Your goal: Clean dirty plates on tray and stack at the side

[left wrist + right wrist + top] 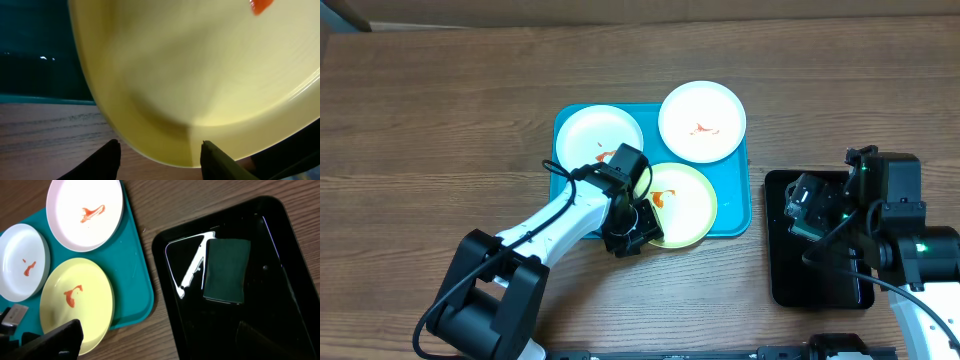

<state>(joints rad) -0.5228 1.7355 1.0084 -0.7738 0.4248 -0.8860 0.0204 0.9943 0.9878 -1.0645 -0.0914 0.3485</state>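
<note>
Left gripper [159, 150], jaws partly spread and pinching nothing, flanks the near rim of the yellow-green plate [685, 205] on the turquoise tray [735, 200], beside two sauce-smeared white plates [600, 132]; the right gripper [807, 205] hangs wide open above the black tray [780, 280].

The left arm [560, 212] is made of a white tube with black joints, and a thin black cable [563, 172] is run along it. Its fingers [107, 161] are black and pointed. The right arm [895, 215] is built of black blocks, and small green lights [921, 247] are seen on it.
</note>
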